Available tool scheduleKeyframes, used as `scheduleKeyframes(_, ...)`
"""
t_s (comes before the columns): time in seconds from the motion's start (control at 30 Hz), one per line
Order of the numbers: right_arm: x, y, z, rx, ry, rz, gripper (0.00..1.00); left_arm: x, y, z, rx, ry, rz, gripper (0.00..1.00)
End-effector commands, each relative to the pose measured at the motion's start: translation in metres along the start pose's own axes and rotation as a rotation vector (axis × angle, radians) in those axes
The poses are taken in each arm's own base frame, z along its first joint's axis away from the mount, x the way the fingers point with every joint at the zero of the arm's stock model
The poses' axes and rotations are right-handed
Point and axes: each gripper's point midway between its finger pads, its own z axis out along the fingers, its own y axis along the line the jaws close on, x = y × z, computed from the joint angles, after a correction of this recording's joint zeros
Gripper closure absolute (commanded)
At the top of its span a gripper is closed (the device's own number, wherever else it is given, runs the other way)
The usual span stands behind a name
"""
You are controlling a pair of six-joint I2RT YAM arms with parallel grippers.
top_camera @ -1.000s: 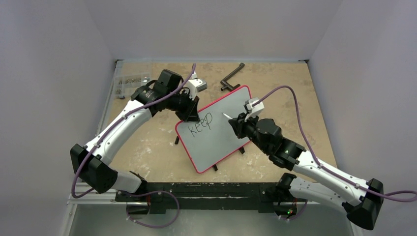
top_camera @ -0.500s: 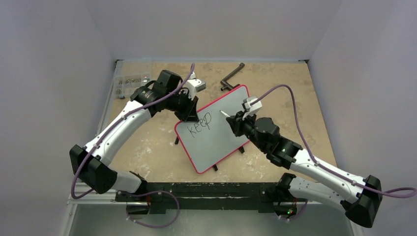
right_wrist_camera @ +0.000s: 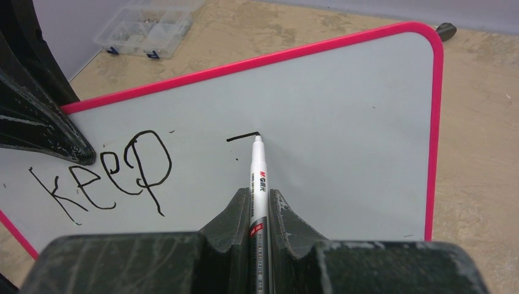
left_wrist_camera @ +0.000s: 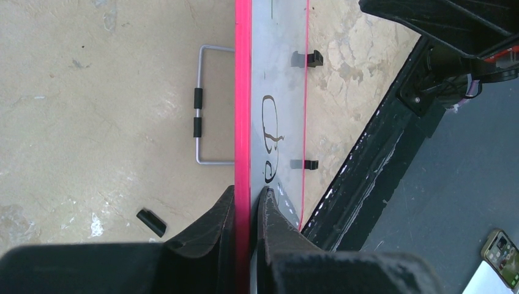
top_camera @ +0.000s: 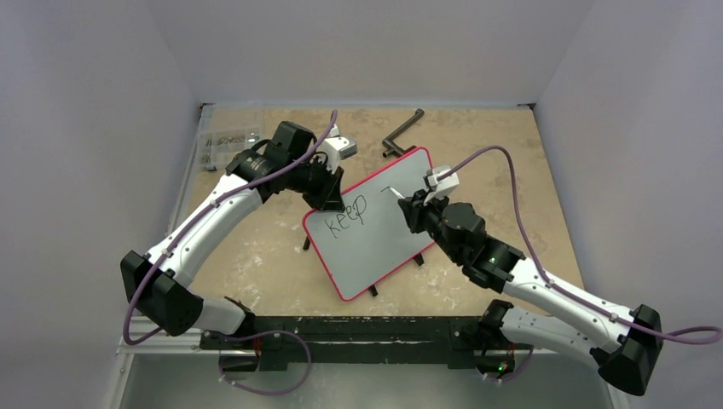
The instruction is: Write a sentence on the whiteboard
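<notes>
Whiteboard [top_camera: 375, 243]: red rim pinched by closed left gripper [left_wrist_camera: 248, 197].
Marker [right_wrist_camera: 256, 177]: clamped in right gripper [right_wrist_camera: 260, 201], tip ending short stroke [right_wrist_camera: 242, 136] beside word "keep" [right_wrist_camera: 110, 177].
Risk: hard pressing tilts the board, breaking the line.

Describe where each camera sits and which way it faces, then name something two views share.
Top external: above and behind the arms, looking down at the table; left arm and right arm show.
Left wrist: on the left arm, looking along the whiteboard edge-on; left gripper clamps its rim.
Right wrist: on the right arm, facing the board's surface; right gripper holds the marker.
Shared: top external and right wrist both show "keep".
</notes>
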Motion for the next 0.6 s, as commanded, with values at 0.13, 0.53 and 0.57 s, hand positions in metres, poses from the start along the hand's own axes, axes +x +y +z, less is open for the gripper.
scheduleKeyframes(0.13, -0.050, 0.012, -0.019, -0.091, -0.154, 0.034, 1.00, 0.036, 0.050, 0.000, -0.233, 0.158, 0.090, 1.00)
scheduleKeyframes(0.53, -0.057, 0.023, 0.002, -0.091, -0.144, 0.031, 1.00, 0.036, 0.050, -0.001, -0.235, 0.156, 0.091, 1.00)
scheduleKeyframes(0.57, -0.058, 0.023, 0.003, -0.090, -0.145, 0.031, 1.00, 0.036, 0.050, -0.002, -0.237, 0.155, 0.091, 1.00)
